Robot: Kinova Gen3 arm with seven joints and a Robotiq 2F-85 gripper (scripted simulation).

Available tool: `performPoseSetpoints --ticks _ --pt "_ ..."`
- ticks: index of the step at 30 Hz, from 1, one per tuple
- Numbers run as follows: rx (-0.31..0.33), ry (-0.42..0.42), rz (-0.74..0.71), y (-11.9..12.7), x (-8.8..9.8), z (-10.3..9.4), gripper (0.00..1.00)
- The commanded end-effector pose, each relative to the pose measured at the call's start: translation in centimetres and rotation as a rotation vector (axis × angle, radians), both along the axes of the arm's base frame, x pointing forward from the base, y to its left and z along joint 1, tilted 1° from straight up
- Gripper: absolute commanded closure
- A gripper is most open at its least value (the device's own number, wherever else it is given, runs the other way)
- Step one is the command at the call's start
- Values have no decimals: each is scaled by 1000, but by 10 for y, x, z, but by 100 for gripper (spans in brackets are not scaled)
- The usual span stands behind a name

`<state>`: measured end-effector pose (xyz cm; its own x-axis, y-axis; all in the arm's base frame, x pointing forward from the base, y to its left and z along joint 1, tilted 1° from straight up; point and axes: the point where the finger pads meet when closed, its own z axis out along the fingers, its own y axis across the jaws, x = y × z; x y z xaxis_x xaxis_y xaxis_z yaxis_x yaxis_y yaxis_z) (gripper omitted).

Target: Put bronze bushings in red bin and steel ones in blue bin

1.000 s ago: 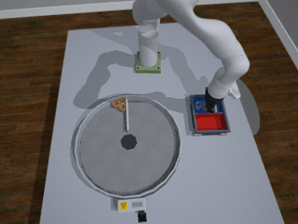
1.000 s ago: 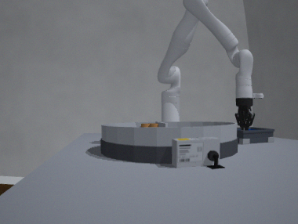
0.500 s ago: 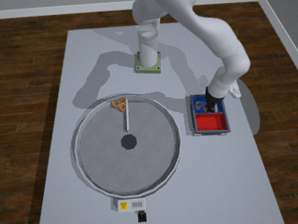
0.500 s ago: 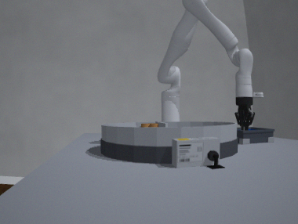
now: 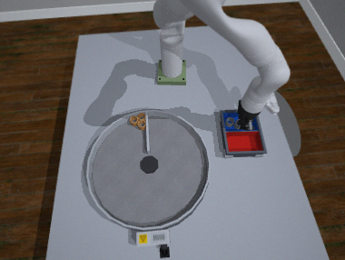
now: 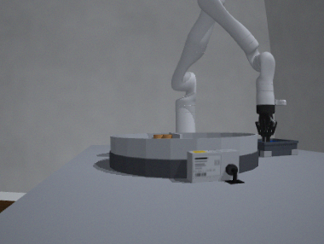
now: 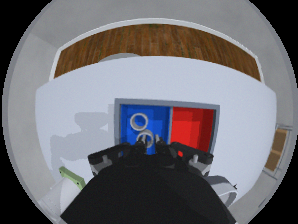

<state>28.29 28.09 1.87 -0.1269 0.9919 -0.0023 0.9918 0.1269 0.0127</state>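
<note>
Three bronze bushings (image 5: pixel 142 127) (image 6: pixel 166 136) stand together on the turntable (image 5: pixel 118 182) (image 6: pixel 141 145), left of its upright divider. The two-part bin tray is right of the turntable. Three steel bushings are in its blue bin (image 5: pixel 228 115) (image 7: pixel 127 111); one (image 7: pixel 132 122) is clear of the fingers, another is right at the left fingertip in the wrist view. The red bin (image 5: pixel 244 142) (image 7: pixel 187 125) shows no bushing. My gripper (image 5: pixel 244 127) (image 6: pixel 266 140) (image 7: pixel 150 139) points down low over the blue bin, narrowly open, with a gap between its fingertips. Its fingers partly hide the bin floor.
The divider (image 5: pixel 147 136) stands from the turntable's rim towards its dark hub (image 5: pixel 149 165). A raised wall rings the turntable. A labelled box (image 5: pixel 152 237) (image 6: pixel 206 166) and a small black device (image 5: pixel 164 251) (image 6: pixel 232 171) are in front. The arm's green base plate (image 5: pixel 172 82) is behind.
</note>
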Motion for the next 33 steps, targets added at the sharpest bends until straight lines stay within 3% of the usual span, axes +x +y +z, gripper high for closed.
performPoseSetpoints --ticks 1,33 --pt "2 -3 -1 0 1 2 84" --pt "2 -3 -1 0 1 11 84"
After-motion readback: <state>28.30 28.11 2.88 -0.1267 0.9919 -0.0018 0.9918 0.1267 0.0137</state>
